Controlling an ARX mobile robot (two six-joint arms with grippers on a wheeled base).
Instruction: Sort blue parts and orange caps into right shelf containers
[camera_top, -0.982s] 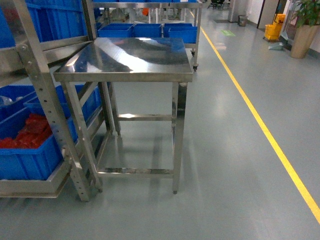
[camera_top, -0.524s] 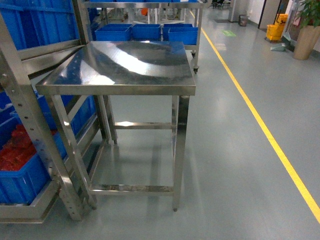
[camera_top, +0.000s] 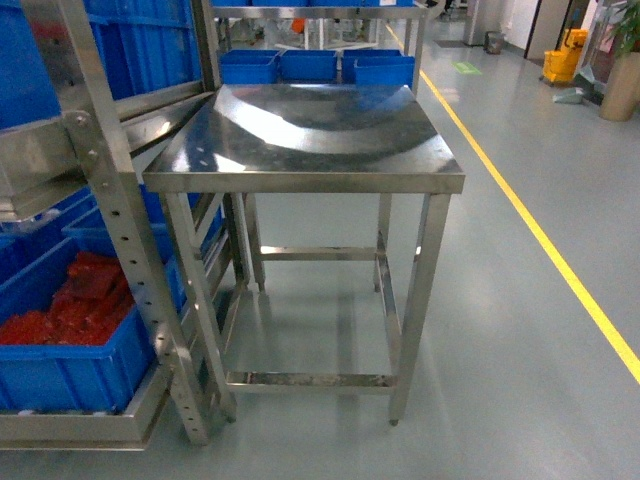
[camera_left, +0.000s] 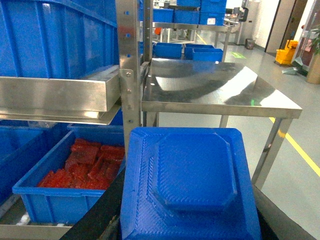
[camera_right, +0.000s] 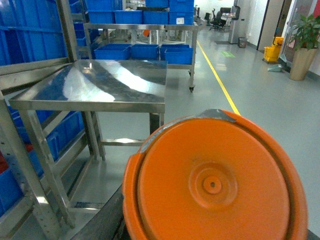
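Observation:
A square blue part (camera_left: 192, 180) with a raised octagonal middle fills the bottom of the left wrist view. My left gripper (camera_left: 186, 222) is shut on it, with a dark finger (camera_left: 97, 215) on each side. A round orange cap (camera_right: 215, 185) fills the right wrist view, and my right gripper (camera_right: 212, 225) is shut on it; only its left finger (camera_right: 100, 215) shows clearly. Large ribbed blue crates (camera_top: 140, 40) stand on a steel shelf (camera_top: 110, 200) at the left of the head view; whether these are the right shelf containers I cannot tell. Neither gripper appears in the head view.
A bare steel table (camera_top: 310, 145) stands straight ahead, beside the shelf. A lower blue crate (camera_top: 70, 360) holds several red pieces (camera_top: 80, 300). More blue bins (camera_top: 315, 65) sit on a far rack. A yellow floor line (camera_top: 560, 265) runs along the right.
The head view has swung: the table now sits further right in it, and the shelf post and the crate of red pieces show more fully at left.

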